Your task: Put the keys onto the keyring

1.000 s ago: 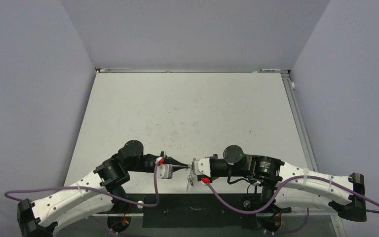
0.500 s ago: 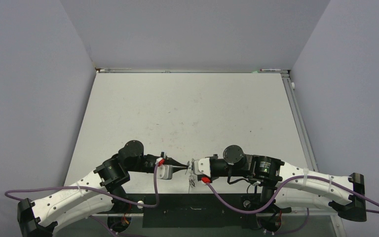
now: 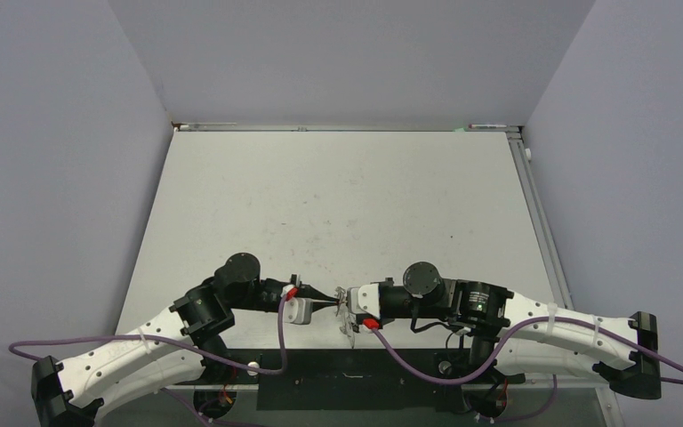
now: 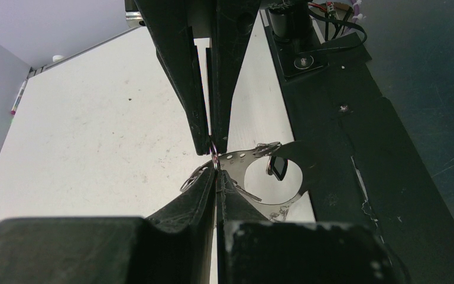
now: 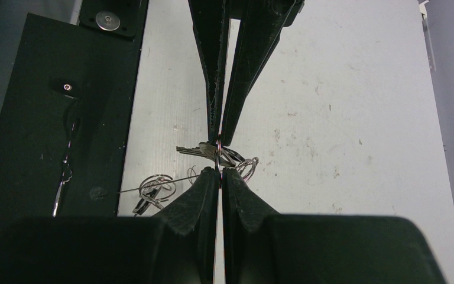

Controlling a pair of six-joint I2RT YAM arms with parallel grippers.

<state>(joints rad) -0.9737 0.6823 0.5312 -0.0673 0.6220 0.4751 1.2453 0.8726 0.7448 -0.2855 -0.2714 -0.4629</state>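
We see the left jaws and right jaws both clenched, tip to tip, on the keyring (image 4: 242, 157) above the desk's (image 3: 320, 196) near edge; keys (image 4: 278, 168) dangle from it.

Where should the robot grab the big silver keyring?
Probably the keyring's thin flat rim, on a bare stretch between its wire loops, coming edge-on from outside the hoop: the band is narrow, so a pinch across its faces should hold.

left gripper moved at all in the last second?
No. In the top view the left gripper stays at the same spot just beyond the black base plate's far edge, tip to tip with the right gripper.
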